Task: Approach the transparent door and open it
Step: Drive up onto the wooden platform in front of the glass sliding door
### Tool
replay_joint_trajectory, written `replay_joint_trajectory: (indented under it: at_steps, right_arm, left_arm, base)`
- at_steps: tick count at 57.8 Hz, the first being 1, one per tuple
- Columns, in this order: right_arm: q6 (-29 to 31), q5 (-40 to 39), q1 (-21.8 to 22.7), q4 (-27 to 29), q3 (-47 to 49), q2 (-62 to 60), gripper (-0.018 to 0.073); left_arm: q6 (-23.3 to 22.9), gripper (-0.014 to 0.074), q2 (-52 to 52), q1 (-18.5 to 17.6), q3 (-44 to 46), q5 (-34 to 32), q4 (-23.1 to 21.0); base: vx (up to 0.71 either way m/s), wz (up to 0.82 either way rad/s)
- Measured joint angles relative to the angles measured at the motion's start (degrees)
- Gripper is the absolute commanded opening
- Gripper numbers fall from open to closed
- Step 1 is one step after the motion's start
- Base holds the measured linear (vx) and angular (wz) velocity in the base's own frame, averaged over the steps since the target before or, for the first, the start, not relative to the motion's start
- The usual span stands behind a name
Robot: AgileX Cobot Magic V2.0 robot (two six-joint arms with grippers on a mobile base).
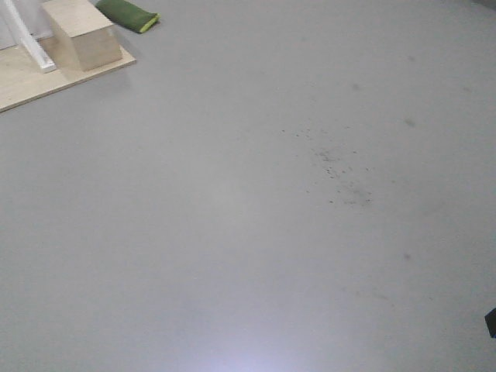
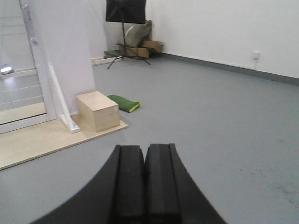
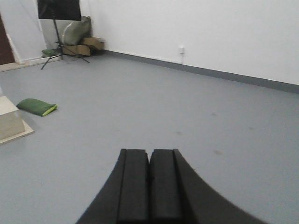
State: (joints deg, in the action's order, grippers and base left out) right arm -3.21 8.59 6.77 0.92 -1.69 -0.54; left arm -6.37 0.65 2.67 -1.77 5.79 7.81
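Observation:
The transparent door (image 2: 18, 70), clear glass in a white frame with thin white horizontal bars, stands at the far left of the left wrist view, on a low wooden platform (image 2: 42, 140). A small grey fitting shows high on its right stile (image 2: 27, 11). My left gripper (image 2: 145, 148) is shut and holds nothing, well short of the door, over grey floor. In the right wrist view the right gripper (image 3: 149, 151) is shut and holds nothing, and the door is out of that view. The front view catches only a white frame foot (image 1: 31, 43) at its top left.
A light wooden box (image 2: 96, 110) sits on the platform corner beside a white wall panel (image 2: 63, 51). A green cushion (image 2: 124, 102) lies on the grey floor (image 1: 256, 217) behind it. A black panel on a tripod (image 2: 125, 14) and cardboard boxes (image 2: 145, 46) stand by the far wall.

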Motion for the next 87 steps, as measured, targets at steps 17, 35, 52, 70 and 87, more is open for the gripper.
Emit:
replay_joint_trajectory:
  at_steps: [17, 35, 52, 70, 87]
  right_arm:
    - [0.0, 0.0, 0.0, 0.0, 0.0, 0.0, -0.0006]
    - [0.0, 0.0, 0.0, 0.0, 0.0, 0.0, -0.0006]
    - [0.0, 0.1, 0.0, 0.0, 0.0, 0.0, -0.0006]
    - [0.0, 0.1, 0.0, 0.0, 0.0, 0.0, -0.0006]
    - [0.0, 0.1, 0.0, 0.0, 0.0, 0.0, -0.0006]
  left_arm:
    - [0.0, 0.0003, 0.0, 0.0, 0.0, 0.0, 0.0]
    - [0.0, 0.0003, 0.0, 0.0, 0.0, 0.0, 0.0]
    - [0.0, 0.0003, 0.0, 0.0, 0.0, 0.0, 0.0]
    - [0.0, 0.0003, 0.0, 0.0, 0.0, 0.0, 0.0]
    - [0.0, 0.0003, 0.0, 0.0, 0.0, 0.0, 0.0]
  base:
    - [0.56, 0.69]
    - [0.55, 0.71]
    - [0.56, 0.54]
    - [0.57, 0.37]
    - [0.58, 0.26]
